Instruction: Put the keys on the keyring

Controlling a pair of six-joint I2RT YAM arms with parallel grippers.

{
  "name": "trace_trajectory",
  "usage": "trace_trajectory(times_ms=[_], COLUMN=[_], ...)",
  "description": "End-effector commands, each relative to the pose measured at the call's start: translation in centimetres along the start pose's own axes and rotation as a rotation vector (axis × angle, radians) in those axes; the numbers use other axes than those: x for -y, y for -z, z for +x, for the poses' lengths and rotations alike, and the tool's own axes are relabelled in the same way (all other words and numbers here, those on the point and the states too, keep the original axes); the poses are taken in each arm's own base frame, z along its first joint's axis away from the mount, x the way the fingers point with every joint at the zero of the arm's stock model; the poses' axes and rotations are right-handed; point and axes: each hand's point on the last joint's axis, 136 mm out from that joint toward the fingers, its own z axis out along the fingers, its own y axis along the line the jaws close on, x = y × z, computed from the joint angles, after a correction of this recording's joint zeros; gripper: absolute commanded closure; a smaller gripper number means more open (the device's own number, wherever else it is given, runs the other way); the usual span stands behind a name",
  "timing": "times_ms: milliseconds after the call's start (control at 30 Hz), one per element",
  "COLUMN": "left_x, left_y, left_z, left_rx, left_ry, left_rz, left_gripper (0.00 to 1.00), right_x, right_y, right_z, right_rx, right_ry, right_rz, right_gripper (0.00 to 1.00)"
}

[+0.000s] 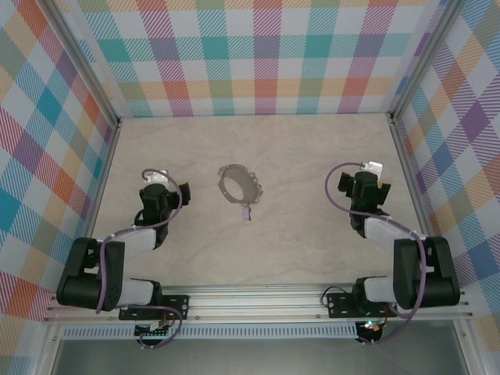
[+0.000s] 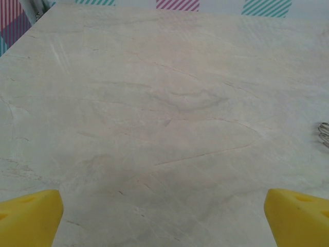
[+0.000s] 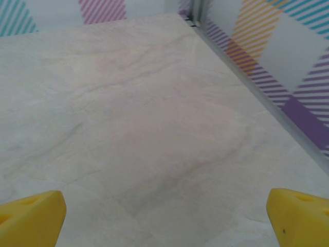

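Two sets of fingers, both spread wide and holding nothing. The left fingers (image 2: 30, 218) sit as yellow tips at the bottom corners of the left wrist view, with bare counter (image 2: 154, 118) between them. The right fingers (image 3: 31, 218) look the same in the right wrist view. Both arms hover over the counter's outer thirds. The keyring (image 1: 234, 169), a thin grey hoop fringed with silvery bits, lies flat at mid-counter between the arms, well apart from either. The key (image 1: 247, 209), tiny and lilac-headed, lies at the hoop's near-right rim, touching or just beside it; I cannot tell which, or whether it is threaded. Judgement: the step in hand is the first reach. One set of fingers should pin the hoop at a bare stretch of rim. The other should come down on the key's head, narrowed to suit so small a thing, pinching its flat sides so the hole is free. The main risk is nudging the key under the fringe, or dragging the hoop. On views: the top view gives the layout of hoop, key and both arms, but the fingers' spread is too small to read there. The wrist views settle that. The left wrist view also catches a sliver of silvery wire (image 2: 324, 134) at its right edge, likely the hoop's fringe. The right wrist view takes in the striped wall (image 3: 288, 67) and the corner.
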Motion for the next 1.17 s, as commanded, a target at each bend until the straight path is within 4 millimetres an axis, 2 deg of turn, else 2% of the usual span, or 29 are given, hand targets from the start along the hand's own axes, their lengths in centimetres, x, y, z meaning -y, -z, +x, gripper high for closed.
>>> trace_trajectory(times_ms=[0,67,167,233,267,300,333,367,1133], left_x=[0.2,0.2,0.6,0.8,1.0,1.0,0.9,0.9,1.1], left_y=[-0.5,-0.8,-1.6,-2.4,-2.9,-3.3,-3.3,-3.4,-3.3], left_z=[-1.1,-0.8,-0.2,0.8,1.0,0.8,1.5,1.0,1.1], left_rx=[0.059,0.06,0.053,0.036,0.036,0.011,-0.022,0.009,-0.003], left_ry=[0.01,0.011,-0.001,-0.009,-0.017,-0.017,-0.018,-0.014,-0.019], left_rz=[0.039,0.046,0.064,0.074,0.076,0.067,0.07,0.07,0.079], left_gripper=[0.0,0.0,0.0,0.0,0.0,0.0,0.0,0.0,0.0], right_x=[-2.5,-3.1,-5.2,-4.4,-4.3,-4.3,-4.3,-4.3,-5.2], right_y=[-0.3,-0.3,-1.0,-1.5,-1.6,-1.6,-1.6,-1.6,-1.3], right_z=[0.0,0.2,1.4,1.5,1.8,1.4,1.6,1.6,1.7], right_rx=[0.111,0.125,0.073,0.079,0.046,0.087,0.061,0.063,0.056], right_ry=[0.009,0.02,0.07,0.018,0.01,0.008,0.01,0.011,0.039], right_rz=[-0.149,-0.184,-0.306,-0.306,-0.319,-0.323,-0.32,-0.321,-0.374], right_gripper=[0.0,0.0,0.0,0.0,0.0,0.0,0.0,0.0,0.0])
